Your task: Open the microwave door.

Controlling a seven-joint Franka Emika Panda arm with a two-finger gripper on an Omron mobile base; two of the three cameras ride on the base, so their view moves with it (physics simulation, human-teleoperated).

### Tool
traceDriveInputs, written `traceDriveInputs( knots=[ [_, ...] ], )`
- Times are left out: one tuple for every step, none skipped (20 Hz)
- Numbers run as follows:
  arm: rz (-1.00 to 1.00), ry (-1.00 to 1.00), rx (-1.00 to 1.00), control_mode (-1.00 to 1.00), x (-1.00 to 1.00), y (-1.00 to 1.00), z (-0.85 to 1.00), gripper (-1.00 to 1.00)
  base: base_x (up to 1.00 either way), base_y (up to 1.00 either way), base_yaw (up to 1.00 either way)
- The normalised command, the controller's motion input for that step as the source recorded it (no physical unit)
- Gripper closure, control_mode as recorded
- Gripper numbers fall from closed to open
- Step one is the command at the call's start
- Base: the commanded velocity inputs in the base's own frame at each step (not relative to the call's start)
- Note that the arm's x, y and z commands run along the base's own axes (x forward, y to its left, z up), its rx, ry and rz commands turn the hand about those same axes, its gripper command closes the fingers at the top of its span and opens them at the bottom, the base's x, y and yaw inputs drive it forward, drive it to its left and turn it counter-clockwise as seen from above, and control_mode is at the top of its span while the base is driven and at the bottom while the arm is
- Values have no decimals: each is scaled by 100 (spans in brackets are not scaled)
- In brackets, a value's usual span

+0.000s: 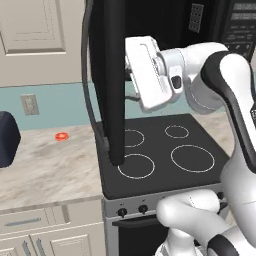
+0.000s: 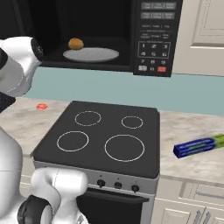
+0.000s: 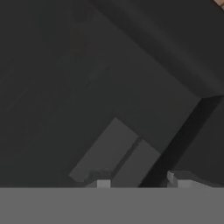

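The door (image 1: 114,75) of the microwave (image 2: 155,39) stands swung wide open, seen edge-on in the left base view above the stove's (image 2: 105,135) left side, its handle (image 1: 90,85) on the outer face. The microwave hangs above the stove; its cavity holds a grey plate (image 2: 91,54) with a small brown potato (image 2: 75,43) at the plate's back left edge. The keypad (image 2: 153,50) sits to the right of the cavity. The end effector (image 1: 134,85) is just beside the door's inner face; whether it is open or closed cannot be told. On the surface lie a red disc (image 1: 61,136) left of the stove and a blue box (image 2: 199,146) to the right.
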Motion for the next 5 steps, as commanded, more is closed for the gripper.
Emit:
traceDriveInputs(
  knots=[
    [0,0,0,-100,0,0,0,-100,0,0,0],
    [0,0,0,-100,0,0,0,-100,0,0,0],
    [0,0,0,-100,0,0,0,-100,0,0,0],
    [0,0,0,-100,0,0,0,-100,0,0,0],
    [0,0,0,-100,0,0,0,-100,0,0,0]
  ],
)
